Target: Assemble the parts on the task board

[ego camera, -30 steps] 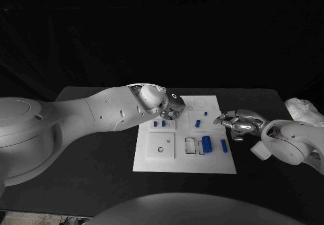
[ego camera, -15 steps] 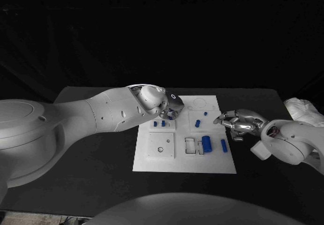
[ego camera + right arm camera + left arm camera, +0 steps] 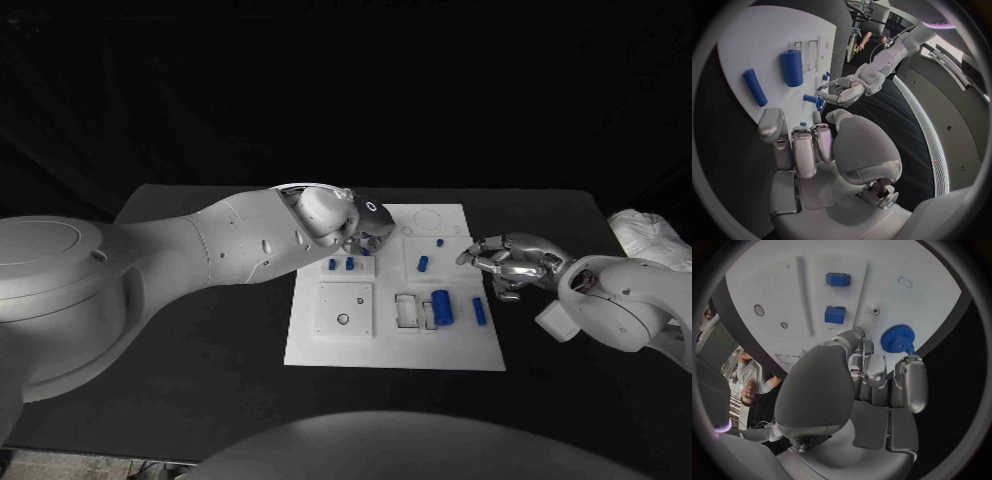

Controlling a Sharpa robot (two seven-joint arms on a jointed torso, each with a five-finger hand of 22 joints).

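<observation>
From the head view, my left hand [image 3: 364,236] reaches over the far left corner of the task board [image 3: 325,350], which lies mid-worktop [image 3: 188,380], because that is where the small pieces sit. Two short blue blocks [image 3: 340,265] lie just beside it, a peg [image 3: 421,264] stands toward the middle, and the thick cylinder [image 3: 441,307] and slimmer rod [image 3: 479,310] lie near the right edge. My right hand [image 3: 508,262] hovers just off that edge, fingers curled in on nothing, parked close to the rods it would likely take next.

From the left wrist, the blue gear [image 3: 897,338] sits just beyond my outer fingers, not pinched between thumb and fingertips. It sits at the board's edge, close to a small post [image 3: 875,311] I take to be its seat.

From the right wrist, my fingers [image 3: 798,145] are bunched and hold nothing, with the cylinder and rod lying ahead.
</observation>
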